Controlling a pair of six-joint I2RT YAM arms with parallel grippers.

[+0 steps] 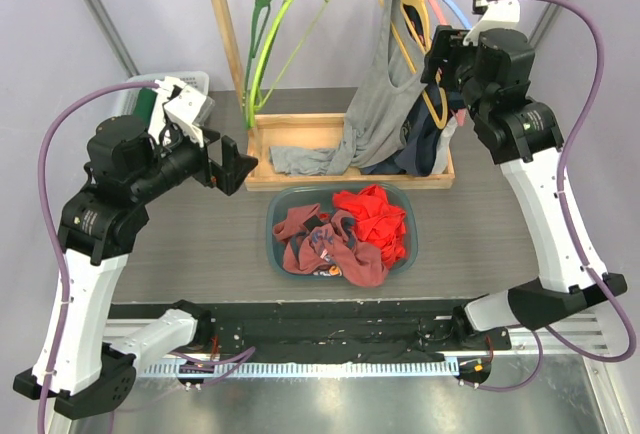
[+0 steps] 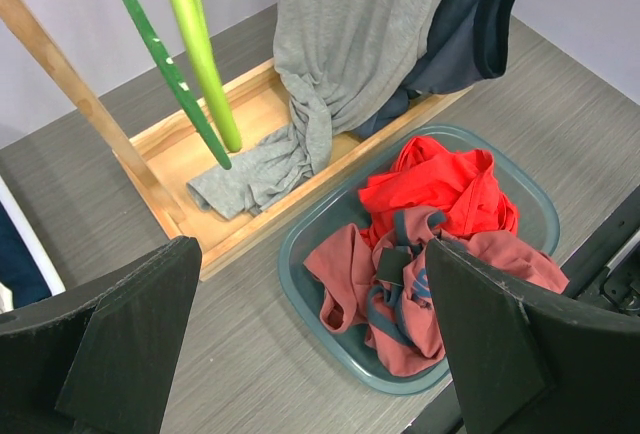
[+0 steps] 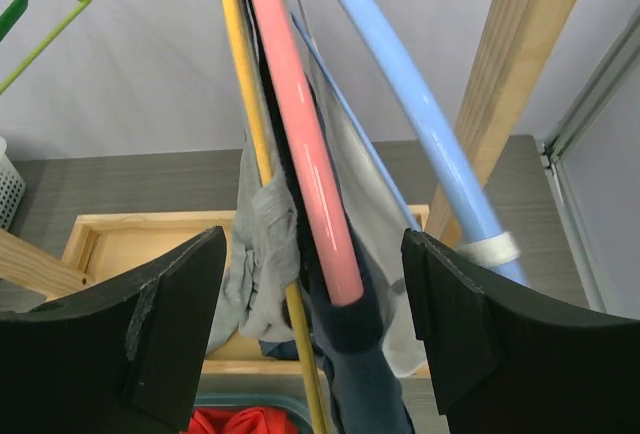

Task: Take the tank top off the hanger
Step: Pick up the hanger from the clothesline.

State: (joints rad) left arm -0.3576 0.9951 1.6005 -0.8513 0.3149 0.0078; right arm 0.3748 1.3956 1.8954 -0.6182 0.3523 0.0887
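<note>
Grey tank top on yellow hanger; right gripper jaws apart, risks catching pink hanger; left gripper spread, idle.

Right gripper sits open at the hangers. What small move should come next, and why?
Probably ease the right gripper forward and close on the gray tank top where it bunches on the yellow hanger: the jaws stand open, and the top hangs there, ungripped.

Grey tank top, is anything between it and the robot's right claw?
Yes. The open right gripper faces the pink hanger carrying a navy top, which hangs right against the grey tank top on its yellow hanger.
</note>
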